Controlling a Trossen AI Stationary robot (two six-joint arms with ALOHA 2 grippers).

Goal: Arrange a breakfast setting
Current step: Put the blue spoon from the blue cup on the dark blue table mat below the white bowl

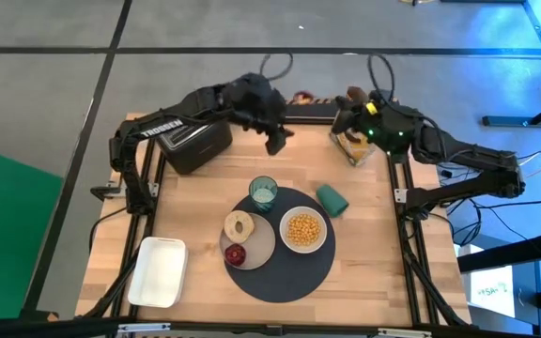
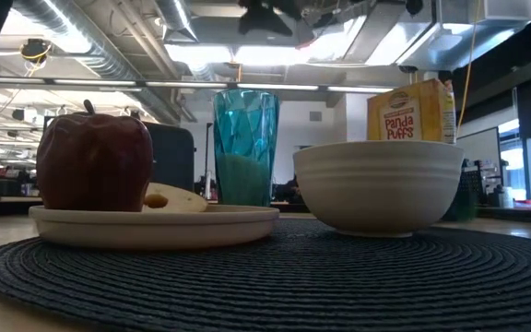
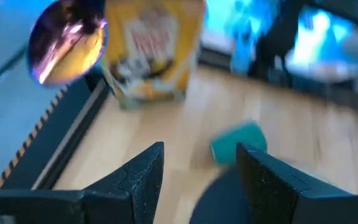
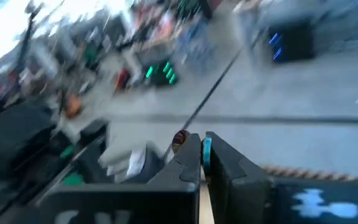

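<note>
A round dark-grey mat lies mid-table. On it rest a beige plate with a bagel and a red fruit, and a white bowl of yellow cereal. A bluish glass stands at the mat's far edge. A teal cup lies at the mat's far right edge. My left gripper hovers open and empty beyond the glass; its wrist view shows the teal cup ahead. My right gripper is shut at the far right, by the cereal box.
A black toaster stands at the far left. A white rectangular tray lies at the near left. A yellow cereal box stands at the far right; it also shows in the low view. Bare wood lies right of the mat.
</note>
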